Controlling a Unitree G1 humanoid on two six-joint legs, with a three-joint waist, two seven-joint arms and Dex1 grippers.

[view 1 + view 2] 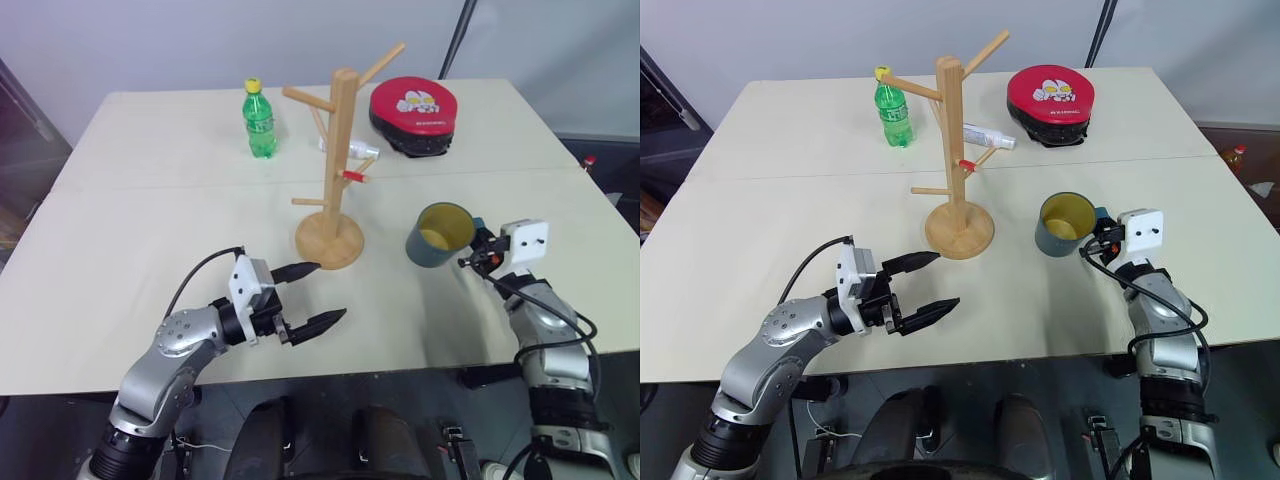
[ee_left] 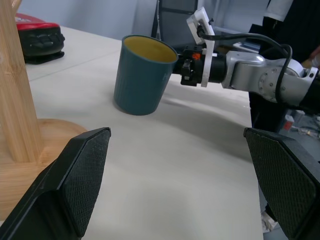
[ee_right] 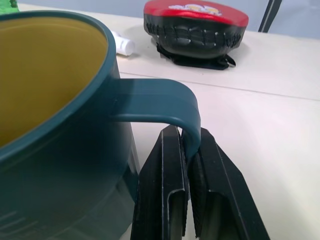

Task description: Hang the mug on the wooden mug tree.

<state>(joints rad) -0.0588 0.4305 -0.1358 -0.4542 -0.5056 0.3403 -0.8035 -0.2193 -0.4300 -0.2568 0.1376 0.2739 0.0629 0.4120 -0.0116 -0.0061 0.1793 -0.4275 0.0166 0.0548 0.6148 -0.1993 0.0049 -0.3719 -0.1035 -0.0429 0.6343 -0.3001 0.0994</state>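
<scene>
Your right gripper (image 3: 189, 150) is clamped on the mug (image 1: 440, 235) handle, mug tilted right of the tree (image 1: 338, 170), left gripper (image 1: 315, 293) wide and empty; hanging remains undone.

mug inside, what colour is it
Yellow inside the mug, dark teal outside; clearest in the right wrist view.

A dark teal mug (image 1: 440, 235) with a yellow inside sits tilted, its loop handle pinched between the closed right fingers (image 3: 167, 195). The light wooden mug tree (image 1: 334, 170) stands upright beyond the spread left fingers (image 1: 318, 322), its angled pegs bare.
</scene>
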